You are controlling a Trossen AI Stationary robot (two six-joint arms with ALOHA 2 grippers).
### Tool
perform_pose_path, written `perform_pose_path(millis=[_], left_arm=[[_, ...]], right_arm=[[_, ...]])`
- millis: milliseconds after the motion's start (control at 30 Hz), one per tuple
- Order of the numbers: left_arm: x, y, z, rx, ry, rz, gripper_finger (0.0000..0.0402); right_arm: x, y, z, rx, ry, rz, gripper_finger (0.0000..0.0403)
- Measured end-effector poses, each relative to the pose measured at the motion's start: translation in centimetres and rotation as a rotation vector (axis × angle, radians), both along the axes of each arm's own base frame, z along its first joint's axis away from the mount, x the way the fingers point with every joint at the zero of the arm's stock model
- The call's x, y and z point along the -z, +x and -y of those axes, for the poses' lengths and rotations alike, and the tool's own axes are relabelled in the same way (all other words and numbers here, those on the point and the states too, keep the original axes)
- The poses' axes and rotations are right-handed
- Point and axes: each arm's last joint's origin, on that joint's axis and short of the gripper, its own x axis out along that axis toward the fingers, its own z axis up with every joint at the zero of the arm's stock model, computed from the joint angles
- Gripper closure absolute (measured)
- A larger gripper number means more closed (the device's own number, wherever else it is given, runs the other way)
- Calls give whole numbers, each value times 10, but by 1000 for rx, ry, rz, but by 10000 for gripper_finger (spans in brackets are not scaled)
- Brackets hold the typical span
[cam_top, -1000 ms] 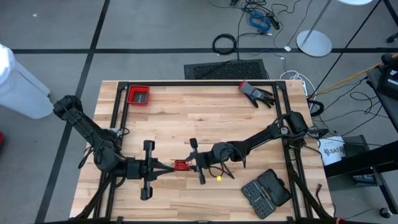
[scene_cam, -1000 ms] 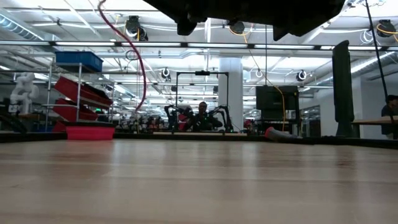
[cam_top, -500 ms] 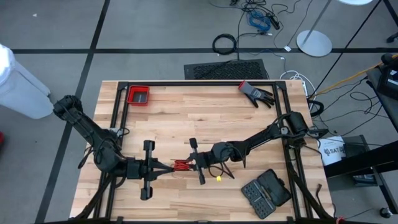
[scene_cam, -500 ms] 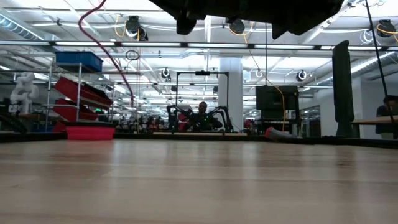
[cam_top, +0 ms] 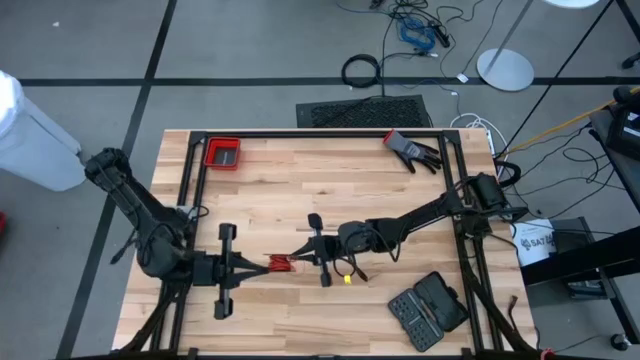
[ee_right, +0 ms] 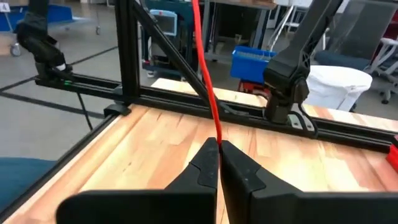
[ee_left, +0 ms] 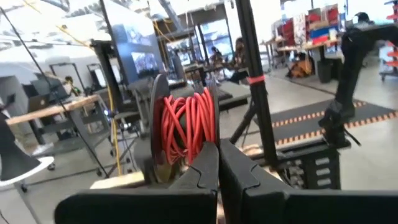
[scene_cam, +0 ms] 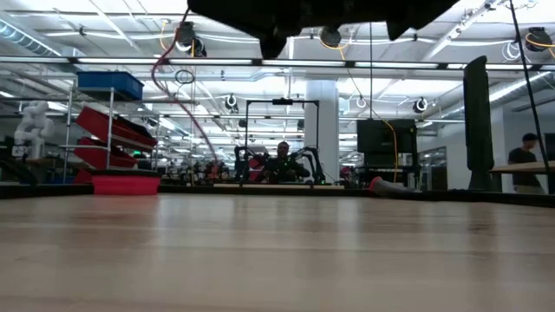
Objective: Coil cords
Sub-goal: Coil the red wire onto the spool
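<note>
Red cord [ee_left: 186, 124] wound on a black disc [ee_left: 157, 127] ahead of the dark left gripper [ee_left: 217, 163]; pale striped wooden table [cam_top: 300, 190]; red tray [cam_top: 222, 153].

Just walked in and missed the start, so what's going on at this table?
The two arms are coiling a thin red cord over the front middle of the wooden table. The left tool is shut on the wound red bundle with its small disc. The right tool is shut on the free strand, which runs from its tips. They face each other, close together.
</note>
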Motion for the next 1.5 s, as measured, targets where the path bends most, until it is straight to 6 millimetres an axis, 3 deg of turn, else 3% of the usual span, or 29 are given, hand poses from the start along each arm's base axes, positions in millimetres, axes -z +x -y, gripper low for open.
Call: perform_pose_path(millis=[333,600,1000,1500], left_arm=[[6,-10,-9,14,-18,-117,400],[9,-10,-9,15,-24,-150,400],[17,-10,-10,34,-56,-212,400],[35,6,-34,40,-149,-409,400]], right_arm=[[-25,-20,-1,-11,-12,-100,403],[-46,-49,-3,-41,-55,-249,403],[-83,-89,-33,-157,-66,-206,403],[-95,-94,-41,-192,-67,-109,403]])
